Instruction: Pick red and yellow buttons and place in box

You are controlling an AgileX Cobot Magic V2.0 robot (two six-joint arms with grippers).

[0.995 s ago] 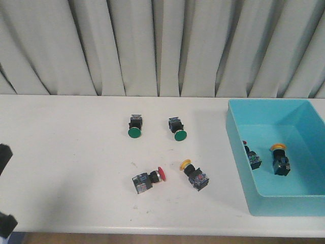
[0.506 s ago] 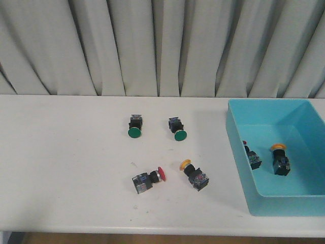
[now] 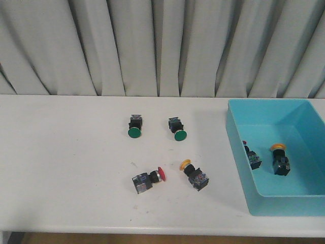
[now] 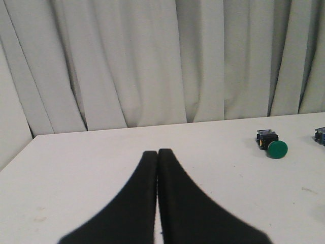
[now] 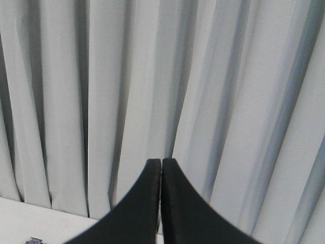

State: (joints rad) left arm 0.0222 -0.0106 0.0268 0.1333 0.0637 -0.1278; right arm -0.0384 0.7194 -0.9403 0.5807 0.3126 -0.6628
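Note:
A red-capped button [image 3: 148,179] and a yellow-capped button [image 3: 194,175] lie on their sides on the white table near its front edge. The turquoise box [image 3: 238,147] stands at the right and holds a red-capped button [image 3: 252,155] and a yellow-capped button [image 3: 280,159]. Neither gripper shows in the front view. My left gripper [image 4: 158,152] is shut and empty, well above table height. My right gripper [image 5: 161,161] is shut and empty, pointing at the curtain.
Two green-capped switches [image 3: 134,125] [image 3: 177,128] lie behind the red and yellow ones; one also shows in the left wrist view [image 4: 272,144]. A grey pleated curtain [image 3: 162,46] hangs behind the table. The table's front edge [image 3: 127,231] runs along the bottom.
The left arm, seen at the front view's lower left edge a second ago, has gone out of that view. The buttons and box have not moved.

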